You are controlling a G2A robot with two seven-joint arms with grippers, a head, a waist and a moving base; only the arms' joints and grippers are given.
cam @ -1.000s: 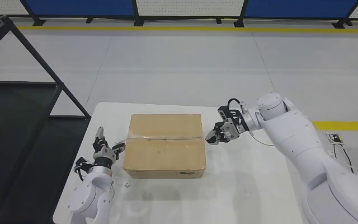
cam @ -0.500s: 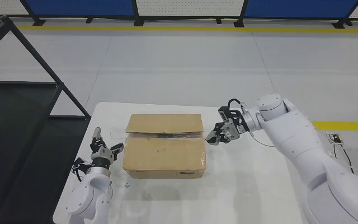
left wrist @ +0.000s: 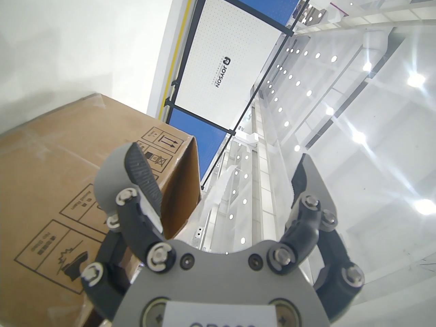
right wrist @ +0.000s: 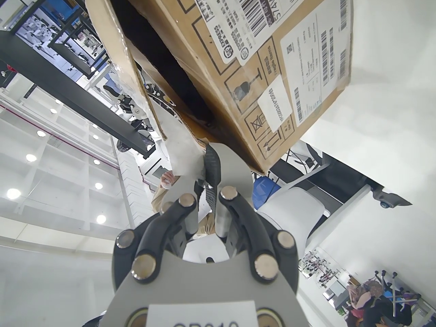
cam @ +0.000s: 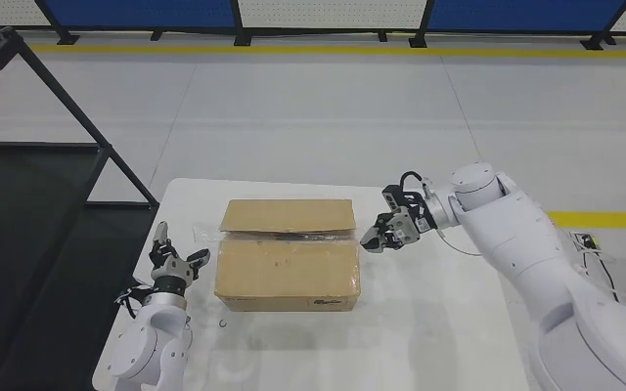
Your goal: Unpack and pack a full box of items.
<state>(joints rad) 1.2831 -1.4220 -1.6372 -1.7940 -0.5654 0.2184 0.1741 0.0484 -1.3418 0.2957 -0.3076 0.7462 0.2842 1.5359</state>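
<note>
A brown cardboard box (cam: 287, 259) lies in the middle of the white table (cam: 440, 323). Its far flap (cam: 287, 215) is raised a little, leaving a dark gap along the seam. A clear tape strip (right wrist: 184, 158) hangs off the seam at the box's right end, and my right gripper (cam: 376, 240) (right wrist: 206, 163) is shut on it there. The strip's other end (cam: 202, 233) sticks out past the left end of the box (left wrist: 51, 171). My left gripper (cam: 172, 257) (left wrist: 221, 171) stands open just left of the box, fingers pointing up, with that crinkled tape end (left wrist: 218, 192) loose between the gripper and the box.
A black metal frame (cam: 68, 166) stands off the table's left side, close to the left arm. Bare tabletop stretches to the right and in front of the box. A small ring-like bit (cam: 224, 324) lies near the box's front left corner.
The far flap has lifted and the seam opened. My left gripper has drawn back to the left, away from the box. The right gripper has barely shifted, still holding the tape.
</note>
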